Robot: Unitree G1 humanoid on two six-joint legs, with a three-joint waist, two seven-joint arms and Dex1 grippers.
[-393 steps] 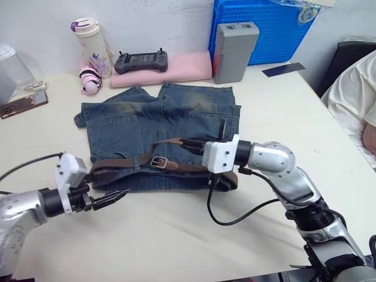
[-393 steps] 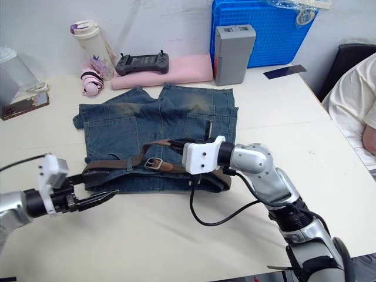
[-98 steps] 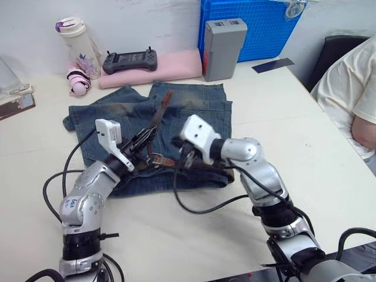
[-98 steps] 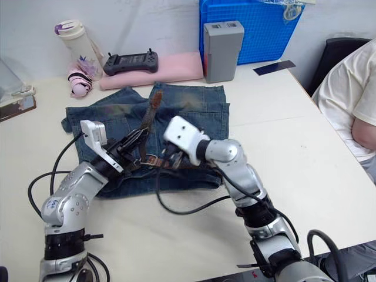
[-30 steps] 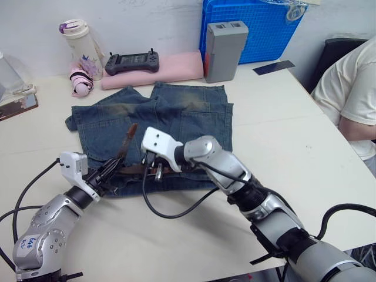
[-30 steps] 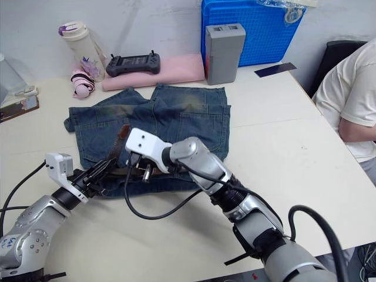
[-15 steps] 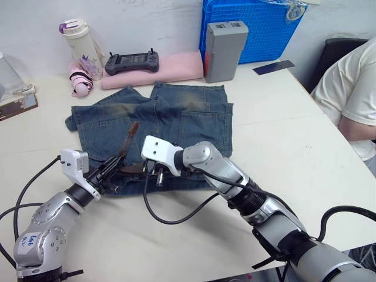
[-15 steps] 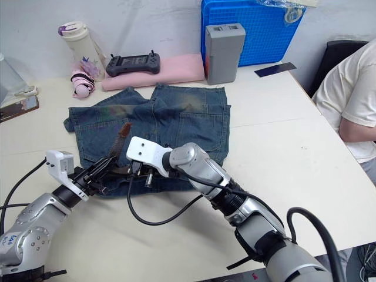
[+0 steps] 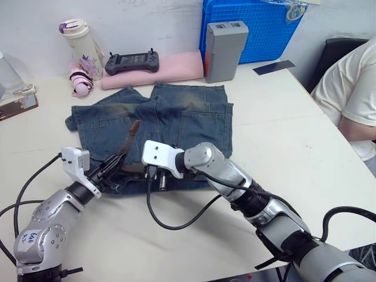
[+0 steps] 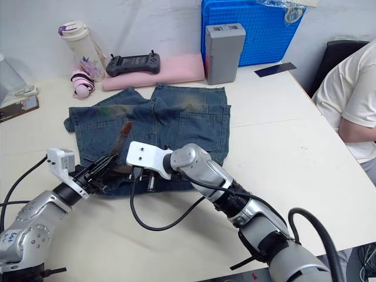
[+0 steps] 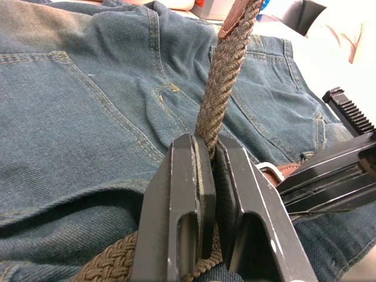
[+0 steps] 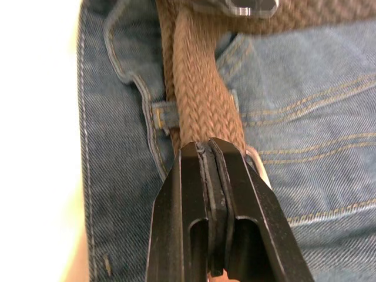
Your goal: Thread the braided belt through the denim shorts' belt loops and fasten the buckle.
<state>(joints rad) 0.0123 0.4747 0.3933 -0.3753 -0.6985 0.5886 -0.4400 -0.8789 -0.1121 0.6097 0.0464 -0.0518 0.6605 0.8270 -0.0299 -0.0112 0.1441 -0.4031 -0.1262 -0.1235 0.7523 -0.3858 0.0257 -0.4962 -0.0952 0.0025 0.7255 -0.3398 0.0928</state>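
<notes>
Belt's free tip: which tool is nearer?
Left. The left tool is clamped on the braided belt just below its upraised tip. The right tool sits farther along, at the waistband of the denim shorts.

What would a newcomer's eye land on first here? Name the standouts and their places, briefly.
First, the two robot arms meeting at the near edge of the denim shorts spread on the table: the left gripper is shut on the braided belt, whose free end sticks up over the denim. The right gripper lies along the belt beside a belt loop. Behind, a bright blue crate stands at the wall.
</notes>
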